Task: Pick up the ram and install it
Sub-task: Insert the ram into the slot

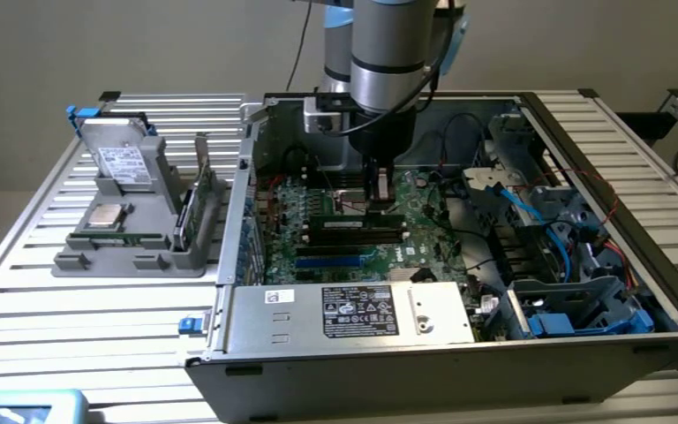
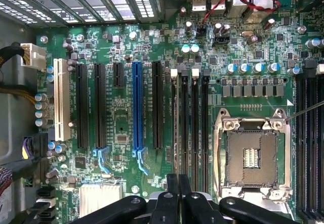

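**Q:** State of the fingers (image 2: 171,196)?

**A:** Clenched together. They point down into the case (image 1: 433,375), tips low over the motherboard (image 2: 121,148).

**Q:** Ram location?

**A:** The ram (image 1: 345,217) stands on edge along the farthest of the black slots (image 1: 351,237), directly under the fingertips. Whether they actually grip it cannot be told.

we see the computer case (image 1: 457,362) on the slatted table (image 1: 80,309), motherboard (image 1: 422,199) inside it, parts holder (image 1: 127,252) beside the case at the exterior view's left, gripper (image 1: 377,210) above the motherboard's long slots (image 2: 195,128)
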`<state>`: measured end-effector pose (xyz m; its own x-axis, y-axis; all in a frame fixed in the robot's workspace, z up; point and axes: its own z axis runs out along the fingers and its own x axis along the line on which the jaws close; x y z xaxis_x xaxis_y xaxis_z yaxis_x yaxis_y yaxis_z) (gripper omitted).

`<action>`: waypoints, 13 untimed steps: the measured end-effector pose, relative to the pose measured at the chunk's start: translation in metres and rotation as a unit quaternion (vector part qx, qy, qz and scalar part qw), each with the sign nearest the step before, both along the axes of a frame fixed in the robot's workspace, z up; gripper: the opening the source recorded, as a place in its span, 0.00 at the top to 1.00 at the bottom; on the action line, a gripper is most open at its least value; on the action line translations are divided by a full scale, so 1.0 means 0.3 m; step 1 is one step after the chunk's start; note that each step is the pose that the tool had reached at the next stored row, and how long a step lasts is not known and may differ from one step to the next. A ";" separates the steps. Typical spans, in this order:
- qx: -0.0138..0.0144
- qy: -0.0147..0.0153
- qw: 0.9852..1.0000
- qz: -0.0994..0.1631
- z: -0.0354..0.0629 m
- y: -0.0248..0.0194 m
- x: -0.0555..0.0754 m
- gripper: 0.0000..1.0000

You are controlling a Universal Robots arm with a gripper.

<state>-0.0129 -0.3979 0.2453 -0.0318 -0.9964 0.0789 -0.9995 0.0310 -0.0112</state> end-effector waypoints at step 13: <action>0.000 -0.008 1.000 0.000 -0.015 0.000 -0.002 0.88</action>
<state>-0.0136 -0.3979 0.2408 -0.0332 -0.9964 0.0783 -0.9991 0.0311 -0.0281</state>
